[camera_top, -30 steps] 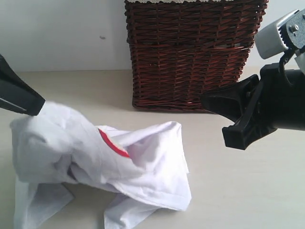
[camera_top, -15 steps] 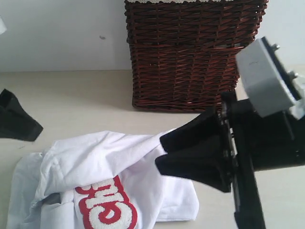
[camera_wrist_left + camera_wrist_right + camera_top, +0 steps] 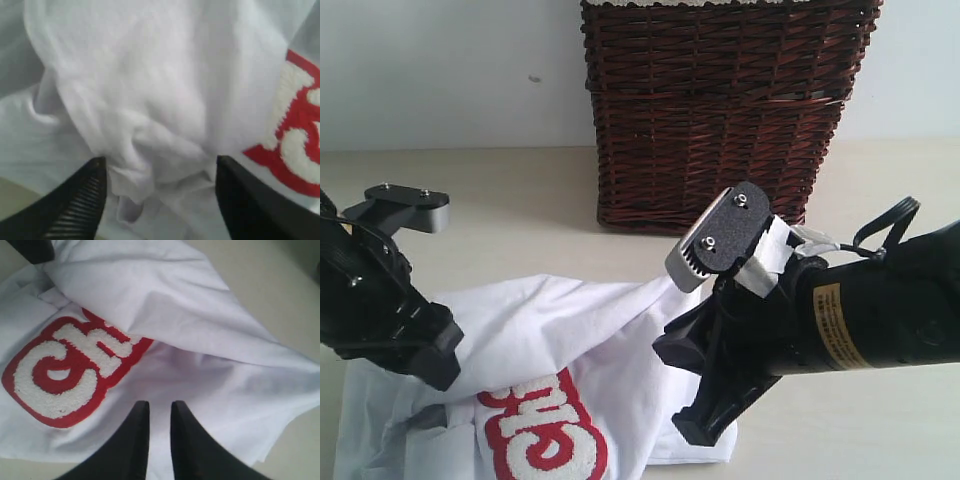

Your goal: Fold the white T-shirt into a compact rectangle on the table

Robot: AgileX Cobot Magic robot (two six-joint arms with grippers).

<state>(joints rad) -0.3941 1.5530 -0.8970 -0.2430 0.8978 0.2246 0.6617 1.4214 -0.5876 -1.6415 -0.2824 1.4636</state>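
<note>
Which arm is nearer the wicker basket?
Right. The right arm reaches in just in front of the wicker basket's lower right part, its wrist overlapping it in the exterior view. The left arm sits off to the basket's left, over the white T-shirt's left side.

One T-shirt [image 3: 570, 320], one basket [image 3: 720, 110], one table [image 3: 500, 190], left gripper [image 3: 160, 170], right gripper [image 3: 159, 407] — five in all

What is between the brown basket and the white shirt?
Only a bare strip of the table lies between the basket and the white T-shirt. The exterior view shows it.
</note>
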